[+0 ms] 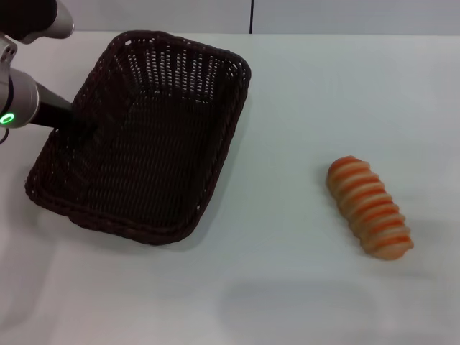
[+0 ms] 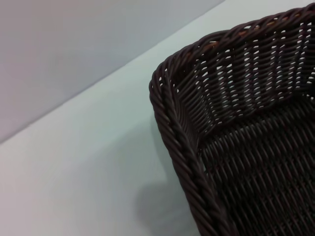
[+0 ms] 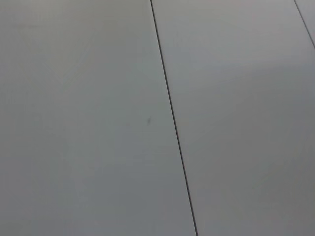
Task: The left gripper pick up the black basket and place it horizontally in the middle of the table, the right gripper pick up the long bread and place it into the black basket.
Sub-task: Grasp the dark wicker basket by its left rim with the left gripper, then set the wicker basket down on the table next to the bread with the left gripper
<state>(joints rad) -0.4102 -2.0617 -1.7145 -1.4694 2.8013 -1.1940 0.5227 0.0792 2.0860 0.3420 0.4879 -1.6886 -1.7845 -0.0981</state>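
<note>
The black basket (image 1: 144,144) lies at the left of the white table (image 1: 302,100), its long side running diagonally from near left to far right. My left gripper (image 1: 72,118) is at the middle of the basket's left rim, on the silver arm with the green light. The left wrist view shows one corner of the basket (image 2: 246,147) and its braided rim close up, with bare table beside it. The long bread (image 1: 370,208), cream with orange-brown stripes, lies on the table at the right, well apart from the basket. My right gripper is out of view.
The right wrist view shows only a plain grey panelled surface (image 3: 98,123) with a thin dark seam. A grey wall with a dark vertical seam (image 1: 251,16) stands behind the table's far edge.
</note>
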